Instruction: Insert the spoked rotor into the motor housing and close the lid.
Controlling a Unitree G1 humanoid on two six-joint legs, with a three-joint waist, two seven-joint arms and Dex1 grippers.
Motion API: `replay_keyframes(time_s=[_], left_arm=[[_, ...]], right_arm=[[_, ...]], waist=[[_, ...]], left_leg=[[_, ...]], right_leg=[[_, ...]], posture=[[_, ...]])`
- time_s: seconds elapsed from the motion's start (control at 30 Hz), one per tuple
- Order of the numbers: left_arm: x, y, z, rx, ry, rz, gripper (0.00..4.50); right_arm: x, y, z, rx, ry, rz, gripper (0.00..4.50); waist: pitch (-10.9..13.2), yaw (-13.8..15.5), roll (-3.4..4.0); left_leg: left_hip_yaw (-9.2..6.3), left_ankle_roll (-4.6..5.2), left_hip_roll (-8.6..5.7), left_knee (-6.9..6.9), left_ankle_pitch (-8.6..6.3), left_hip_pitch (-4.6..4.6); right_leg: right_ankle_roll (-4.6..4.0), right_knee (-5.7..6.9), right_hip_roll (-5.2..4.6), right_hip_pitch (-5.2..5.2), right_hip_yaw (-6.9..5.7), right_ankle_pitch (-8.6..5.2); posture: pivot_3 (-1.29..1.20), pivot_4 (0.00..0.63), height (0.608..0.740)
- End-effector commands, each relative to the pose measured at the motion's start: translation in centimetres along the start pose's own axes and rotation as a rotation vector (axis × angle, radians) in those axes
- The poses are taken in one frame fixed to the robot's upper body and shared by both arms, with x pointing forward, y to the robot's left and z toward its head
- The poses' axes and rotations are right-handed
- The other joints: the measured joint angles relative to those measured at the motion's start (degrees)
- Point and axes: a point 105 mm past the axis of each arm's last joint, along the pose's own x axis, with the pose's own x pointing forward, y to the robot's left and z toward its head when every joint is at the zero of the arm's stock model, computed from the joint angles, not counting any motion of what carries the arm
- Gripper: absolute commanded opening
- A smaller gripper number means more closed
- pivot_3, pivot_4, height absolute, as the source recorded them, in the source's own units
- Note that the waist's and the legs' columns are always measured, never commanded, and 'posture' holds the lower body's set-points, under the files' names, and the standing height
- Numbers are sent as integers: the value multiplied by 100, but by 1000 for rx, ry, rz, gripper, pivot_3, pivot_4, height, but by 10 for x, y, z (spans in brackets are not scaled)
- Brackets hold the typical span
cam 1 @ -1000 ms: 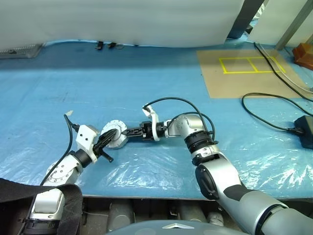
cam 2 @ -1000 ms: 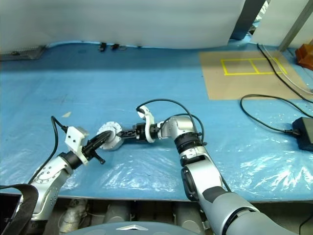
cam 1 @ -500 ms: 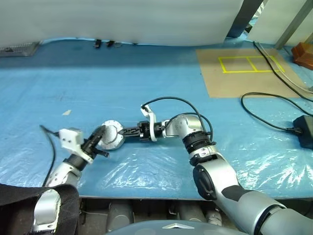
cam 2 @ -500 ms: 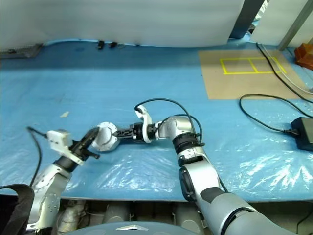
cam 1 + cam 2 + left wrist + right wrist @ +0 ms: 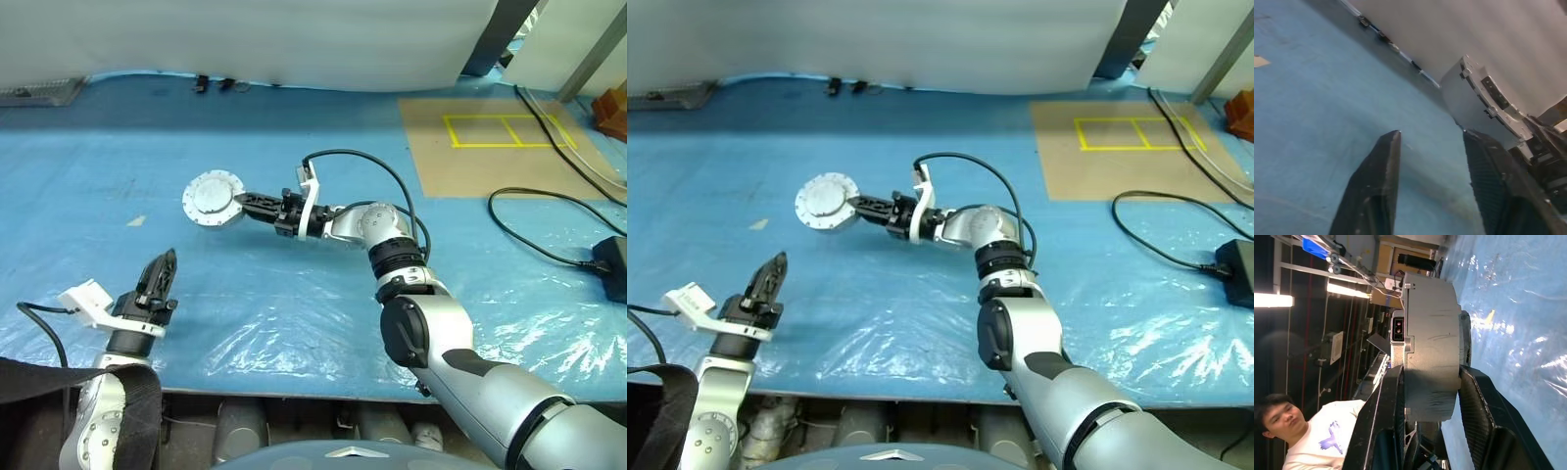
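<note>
Motor housing (image 5: 210, 199) – one round grey metal cup, flat lid face towards me, clamped edgewise in my right gripper (image 5: 242, 203) above crinkled blue plastic sheet (image 5: 294, 313) | my left gripper (image 5: 160, 271), nearer me than housing, fingers apart, empty

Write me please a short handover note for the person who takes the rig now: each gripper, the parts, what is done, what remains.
Right gripper: shut on the motor housing, lifted above the blue sheet, lid appears on it.
Left gripper: open, holds nothing, apart from the housing.
Done: housing looks assembled; the rotor cannot be seen.
Left: confirm the lid is seated, then set the housing down.
</note>
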Motion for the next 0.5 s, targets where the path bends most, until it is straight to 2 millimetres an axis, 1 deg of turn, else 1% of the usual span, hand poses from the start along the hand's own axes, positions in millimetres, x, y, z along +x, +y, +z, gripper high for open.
replay_keyframes(time_s=[0.03, 0.07, 0.13, 0.23, 0.3, 0.43, 0.5], left_arm=[[12, -28, 5, -159, -60, -94, 3394], [14, -31, 2, -177, -49, -102, 3736], [17, -31, -3, -210, -34, -102, 3736], [19, -34, -5, -271, -24, -122, 3736], [19, -33, -10, -255, 9, -118, 3736], [28, -26, -20, -261, 40, -88, 3736], [32, -22, -19, -273, 20, -78, 3736]], right_arm=[[15, 33, 7, -25, -28, 141, 1229], [15, 33, 7, -27, -27, 142, 1229], [15, 34, 5, -26, -16, 151, 1229], [16, 35, 1, -37, 8, 157, 1229], [16, 35, -2, -40, 20, 161, 1229], [15, 48, -11, -45, 78, 237, 1229], [13, 53, -14, -49, 98, 265, 1229]], waist=[[3, 3, -5], [4, 5, -6], [4, -15, -7], [4, -30, -7], [5, -23, -7], [6, -7, -10], [8, 6, -15]], left_leg=[[0, 0, 0, 2, 0, -2], [0, 0, 0, 3, 0, -3], [0, -1, -1, 4, 0, -2], [-1, -4, 0, 5, -2, -1], [-1, -5, 0, 5, -2, -1], [-3, -5, -1, 10, -2, -5], [-7, -5, 0, 19, -2, -8]], right_leg=[[0, 0, 0, 0, 0, 0], [0, 1, 1, 0, 0, 0], [0, 2, 6, 0, 0, 0], [0, 2, 14, -1, 0, 0], [-1, 2, 15, -1, -1, 0], [0, 2, 13, 0, -1, 1], [1, 5, 13, 0, -3, 1]], posture=[[0, 150, 740], [0, 150, 740], [0, 150, 740], [0, 150, 740], [0, 150, 740], [0, 150, 740], [0, 150, 740]])
